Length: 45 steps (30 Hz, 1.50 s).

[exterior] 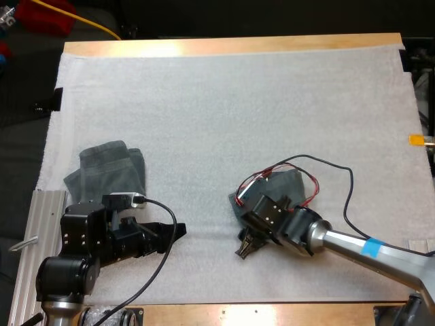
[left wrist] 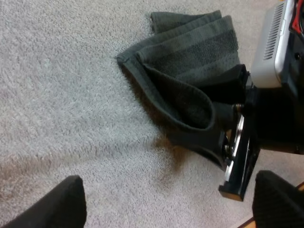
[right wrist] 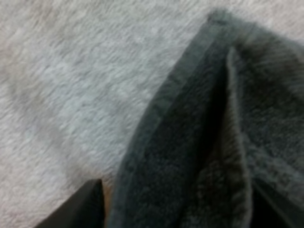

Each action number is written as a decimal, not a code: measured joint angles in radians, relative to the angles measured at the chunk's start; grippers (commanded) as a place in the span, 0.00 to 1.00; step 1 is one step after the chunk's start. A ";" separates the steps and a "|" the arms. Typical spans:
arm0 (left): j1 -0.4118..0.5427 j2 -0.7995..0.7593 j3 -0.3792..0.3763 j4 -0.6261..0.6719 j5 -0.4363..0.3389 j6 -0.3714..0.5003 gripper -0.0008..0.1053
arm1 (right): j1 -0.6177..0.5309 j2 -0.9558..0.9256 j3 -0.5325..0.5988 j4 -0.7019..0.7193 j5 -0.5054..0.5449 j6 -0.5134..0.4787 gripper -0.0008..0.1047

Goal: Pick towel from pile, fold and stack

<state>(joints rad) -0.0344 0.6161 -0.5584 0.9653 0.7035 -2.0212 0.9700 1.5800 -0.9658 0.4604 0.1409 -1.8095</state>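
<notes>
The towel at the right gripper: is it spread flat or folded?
Loosely folded, not spread. In the left wrist view the towel lies doubled over, one layer curling up near the right gripper.

Looks down on a dark grey-green terry-cloth towel (right wrist: 199, 142), bunched in soft folds on a white fleecy mat (right wrist: 61, 80). Straddles the towel's edge with the right pincer (right wrist: 178, 202) spread wide: one black finger (right wrist: 80, 209) just beside the towel's stitched hem, a sliver apart, the other over the towel's folded layers.
</notes>
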 measured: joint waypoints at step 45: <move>0.000 0.000 0.000 0.000 0.004 0.000 0.67 | -0.208 -0.170 0.000 0.214 0.637 0.035 0.02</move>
<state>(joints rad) -0.0344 0.6161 -0.5584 0.9653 0.7080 -2.0212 0.7625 1.4103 -0.9658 0.6741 0.7776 -1.7746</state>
